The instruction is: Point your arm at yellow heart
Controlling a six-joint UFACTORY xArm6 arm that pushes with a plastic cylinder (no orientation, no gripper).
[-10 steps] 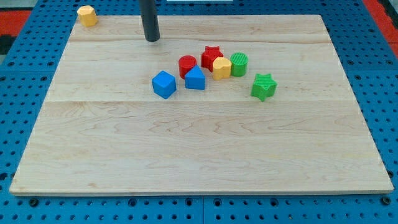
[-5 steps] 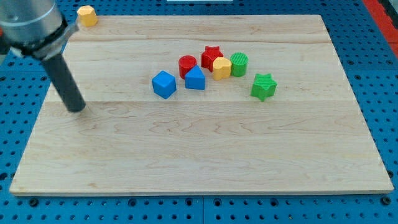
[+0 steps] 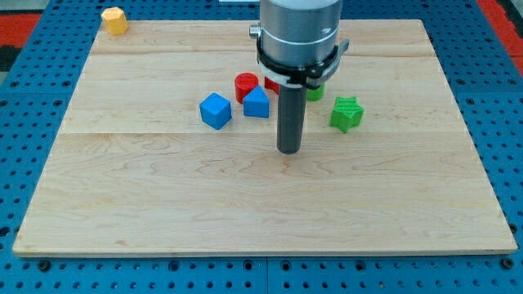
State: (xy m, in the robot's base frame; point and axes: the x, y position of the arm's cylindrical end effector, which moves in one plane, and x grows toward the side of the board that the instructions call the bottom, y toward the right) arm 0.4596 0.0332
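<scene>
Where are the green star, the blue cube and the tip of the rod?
green star (image 3: 346, 113), camera view, its top face.
blue cube (image 3: 216, 110), camera view, its front upper edge.
my tip (image 3: 288, 151), camera view, the rod's very end.

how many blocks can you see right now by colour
Blue: 2, a cube and a second blue block
Red: 1 clearly in view, a cylinder
Green: 2, a star and a sliver of another behind the arm
Yellow: 1, at the board's top left corner
Total: 6 visible; the arm may hide more. My tip rests below the cluster.
</scene>
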